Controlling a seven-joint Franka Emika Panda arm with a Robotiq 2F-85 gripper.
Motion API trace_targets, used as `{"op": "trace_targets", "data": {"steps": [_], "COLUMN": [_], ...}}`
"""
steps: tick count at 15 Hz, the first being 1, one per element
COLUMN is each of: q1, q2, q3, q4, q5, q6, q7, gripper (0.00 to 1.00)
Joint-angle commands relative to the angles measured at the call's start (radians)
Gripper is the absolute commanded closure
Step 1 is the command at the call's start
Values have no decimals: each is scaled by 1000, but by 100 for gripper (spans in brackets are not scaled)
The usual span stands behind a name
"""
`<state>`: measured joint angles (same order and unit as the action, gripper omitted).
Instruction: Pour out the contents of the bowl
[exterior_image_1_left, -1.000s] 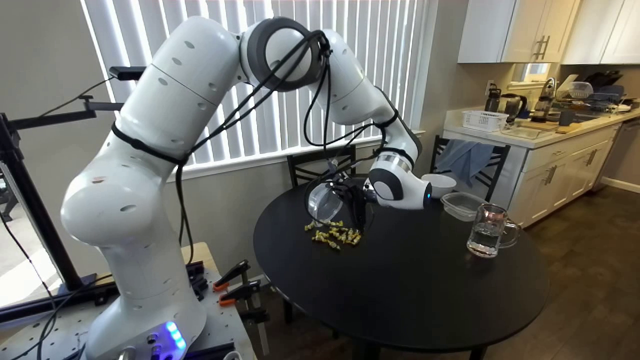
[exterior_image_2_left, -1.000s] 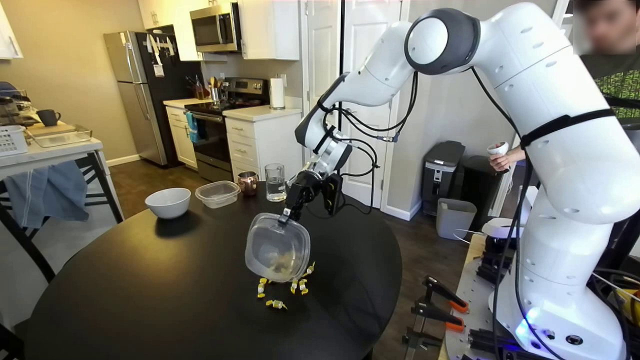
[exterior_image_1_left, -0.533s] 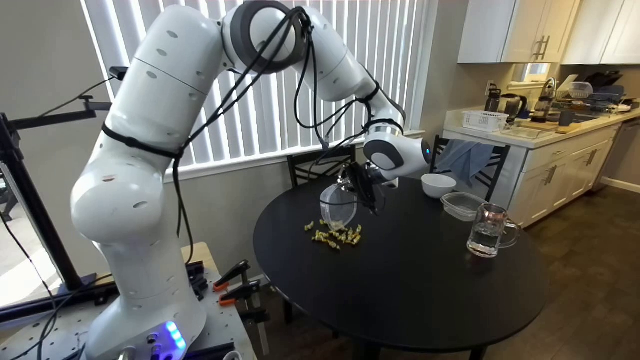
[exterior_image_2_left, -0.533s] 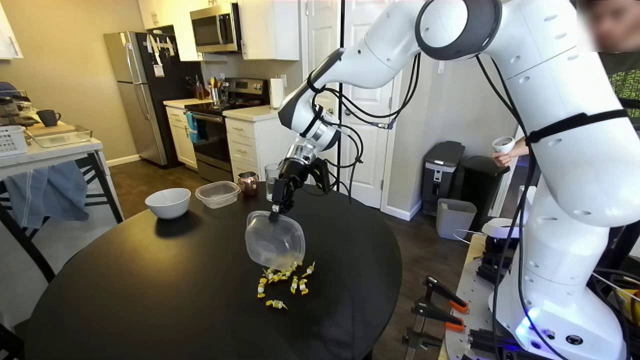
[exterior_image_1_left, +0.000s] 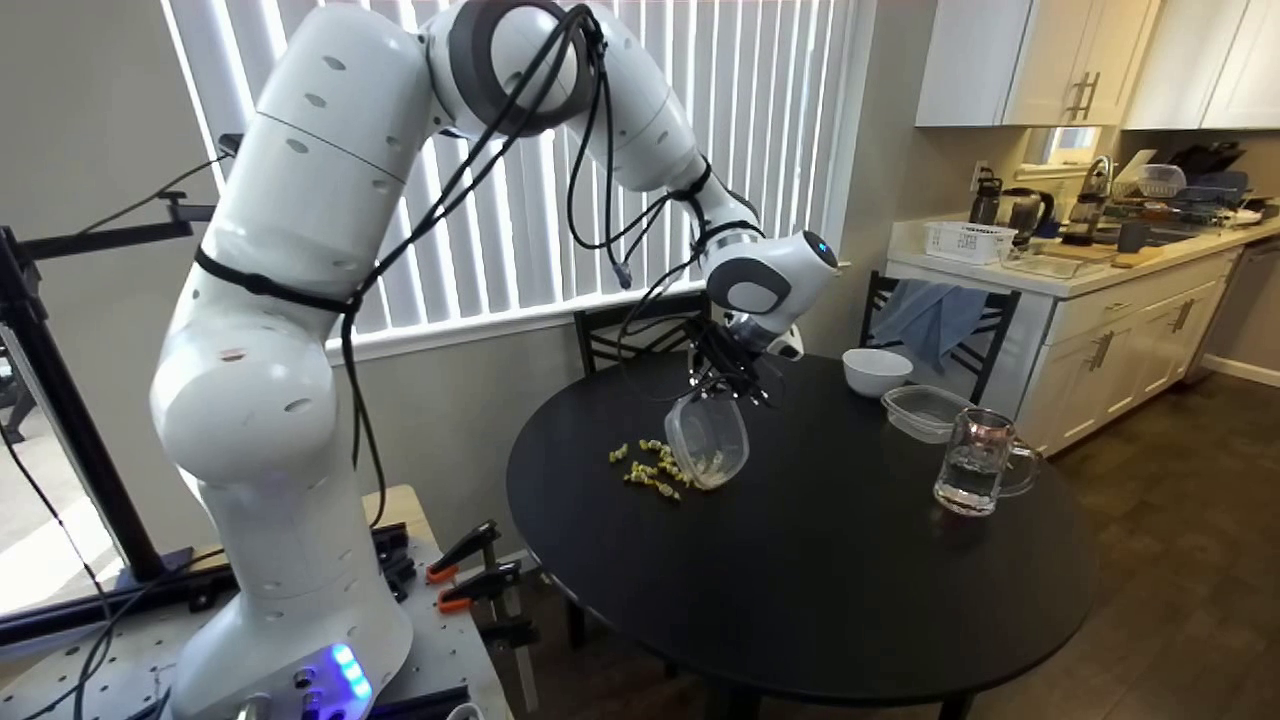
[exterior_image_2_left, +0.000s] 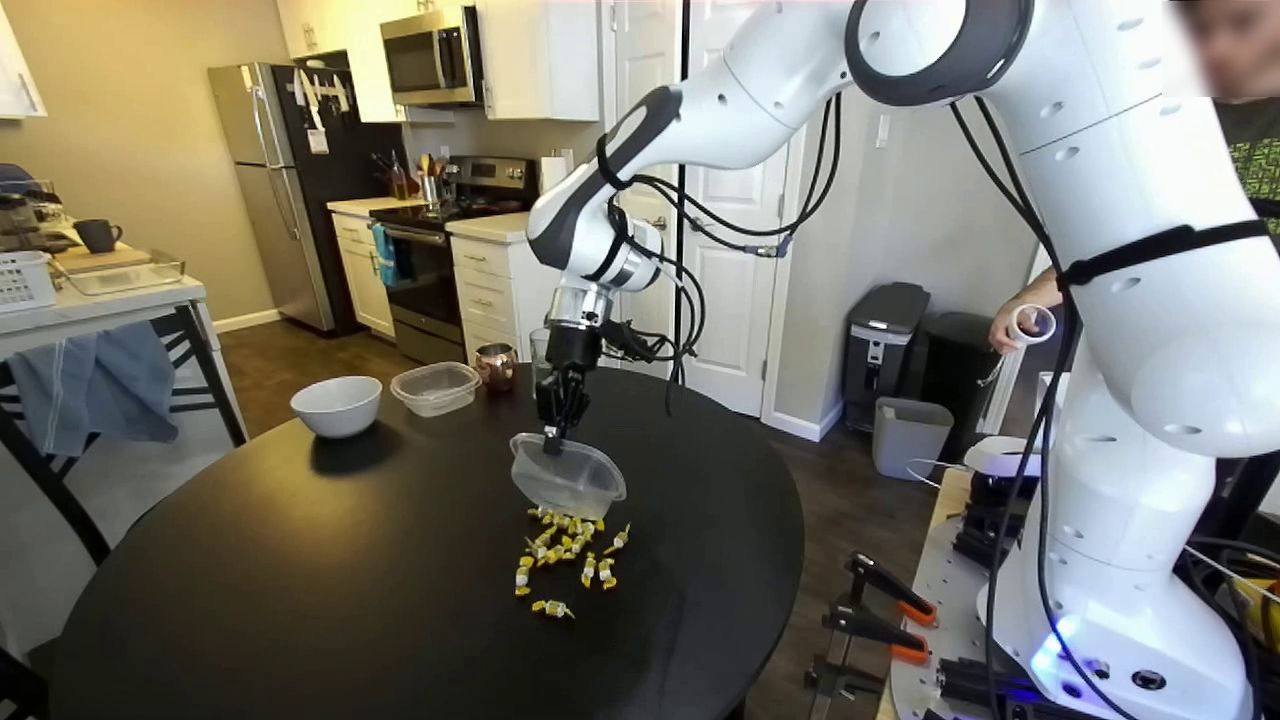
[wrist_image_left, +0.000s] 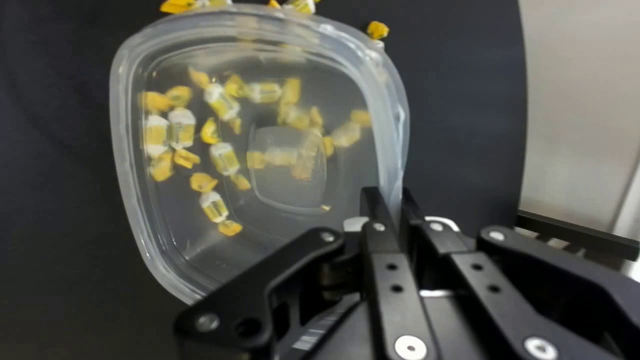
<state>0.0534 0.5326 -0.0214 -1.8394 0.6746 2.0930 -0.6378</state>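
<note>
The clear bowl (exterior_image_1_left: 722, 430) hangs tilted above the black table, and also shows in an exterior view (exterior_image_2_left: 568, 470). My gripper (wrist_image_left: 391, 194) is shut on the bowl's rim (wrist_image_left: 385, 125), one finger on each side of its wall. In an exterior view the gripper (exterior_image_2_left: 553, 432) is above the bowl's upper edge. The contents are yellow-and-white wrapped candies (exterior_image_2_left: 560, 545), spread in a loose heap on the table under and beside the bowl. Many candies (wrist_image_left: 182, 127) show through the clear bowl in the wrist view. I cannot tell whether any lie inside it.
A white bowl (exterior_image_2_left: 337, 407), another clear container (exterior_image_2_left: 437, 388) and a copper mug (exterior_image_2_left: 496, 366) stand on the round black table (exterior_image_1_left: 850, 600). A glass mug with clear liquid (exterior_image_1_left: 970, 475) stands there too. Chairs (exterior_image_1_left: 985, 340) and a window (exterior_image_1_left: 500, 240) border the table.
The arm has swung and turned, carrying the bowl off part of the heap and changing its tilt. More candies are uncovered in an exterior view. The gripper keeps its hold.
</note>
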Motion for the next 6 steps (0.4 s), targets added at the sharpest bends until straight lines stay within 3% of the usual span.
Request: {"op": "trace_targets", "data": {"steps": [1, 6], "q1": [23, 72], "q2": [-19, -16], "q3": [25, 16], "q4": [-67, -101], "q5": [-191, -545], "q6": [149, 260], "q7": [126, 375], "gripper": [98, 98]}}
